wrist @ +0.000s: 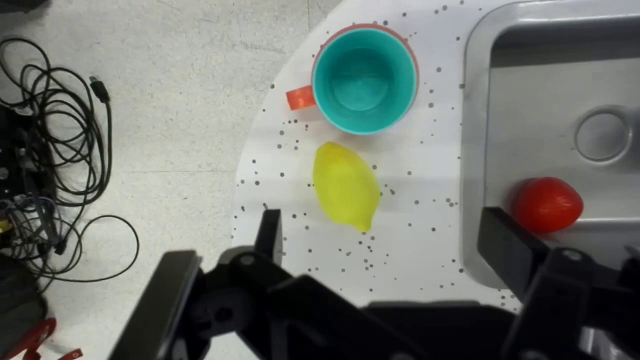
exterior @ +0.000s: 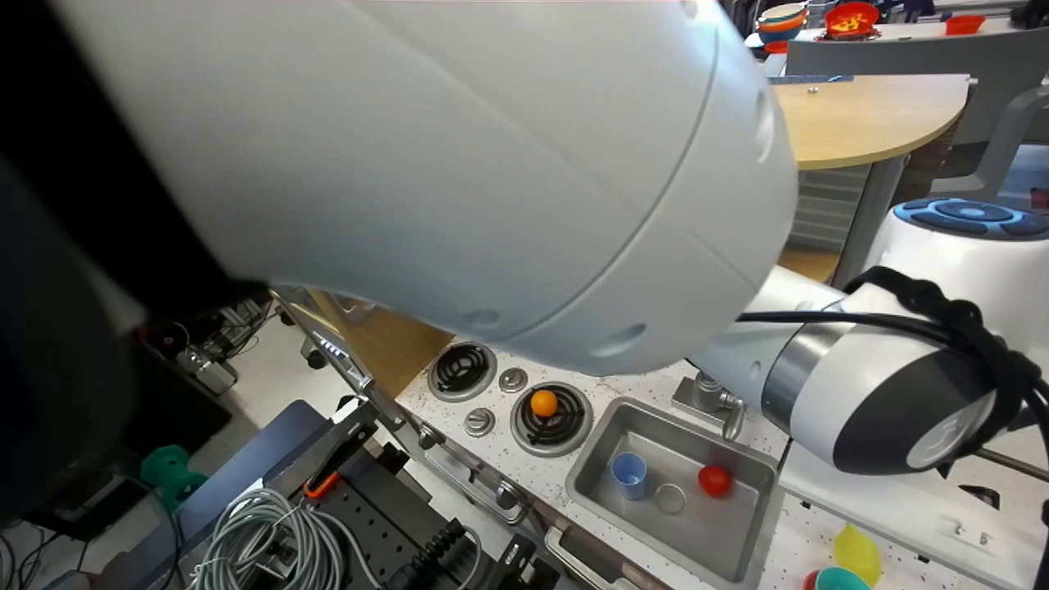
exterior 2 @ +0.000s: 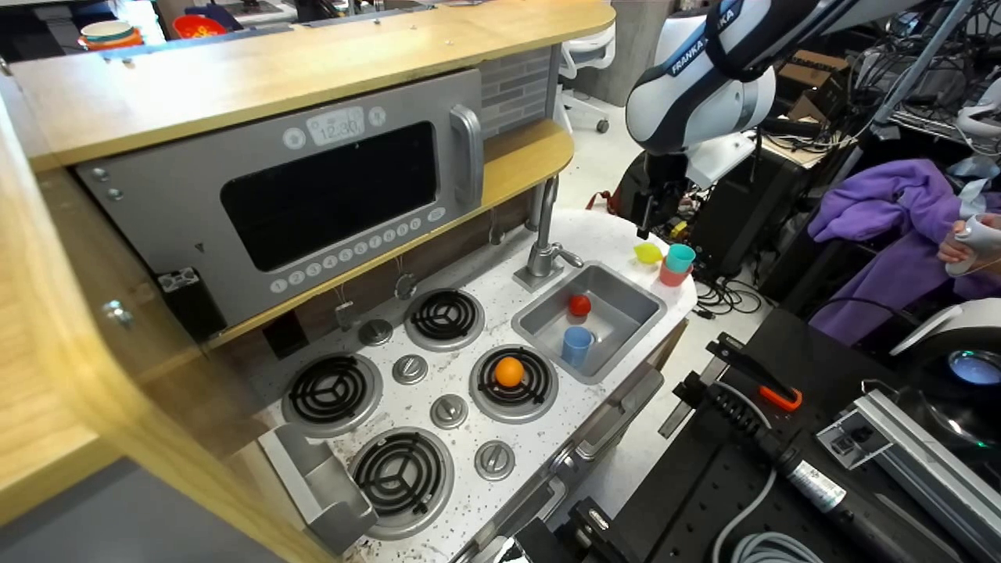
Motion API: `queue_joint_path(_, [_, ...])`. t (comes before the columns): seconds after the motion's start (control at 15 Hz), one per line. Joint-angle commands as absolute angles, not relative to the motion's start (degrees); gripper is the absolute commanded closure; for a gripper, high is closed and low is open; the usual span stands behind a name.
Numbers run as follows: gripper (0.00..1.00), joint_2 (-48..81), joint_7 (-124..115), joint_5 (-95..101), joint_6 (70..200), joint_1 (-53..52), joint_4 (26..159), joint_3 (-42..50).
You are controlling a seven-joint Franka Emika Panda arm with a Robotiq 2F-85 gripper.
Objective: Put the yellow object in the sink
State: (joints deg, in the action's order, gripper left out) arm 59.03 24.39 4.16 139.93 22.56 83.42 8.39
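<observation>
While pale wood shelving (exterior 2: 313, 66) caps a flat-fronted grey microwave (exterior 2: 328, 195), the white counter (wrist: 425, 245) below is flecked with dark specks and curves away at one end. Glossy white shells banded in black make up the arm (exterior 2: 688, 102); in an exterior view it reaches in from the upper right and bends so that its last section points down over the curved end. Set into the counter, the sink (wrist: 474, 150) is a metallic grey rectangle with rounded corners and a smooth rim. Matte black and angular, the gripper (wrist: 384, 222) hangs above the counter, its fingers (wrist: 270, 232) spread wide and holding nothing. Round silvery burners (exterior 2: 400, 473) carry black spiral coils. A teal cup (wrist: 362, 82) nests upright in a coral cup (exterior 2: 674, 274) with a stubby handle; a smooth blue cup (exterior 2: 577, 346) stands in the sink. Near the nested pair, outside the sink, the yellow lemon (wrist: 345, 187) lies on the counter, smooth, oval and drawn to a nub. A round orange (exterior 2: 509, 372) rests on one burner; a shiny red ball (wrist: 547, 205), not quite round, lies in the sink.
</observation>
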Motion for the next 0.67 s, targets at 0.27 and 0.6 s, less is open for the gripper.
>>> queue_joint_path(0.27, [0.0,69.6,22.5,5.1,132.1,24.2,69.0,9.0])
queue_joint_path(0.6, [0.0,77.4,22.7,4.1,124.0,24.5,57.7,9.6])
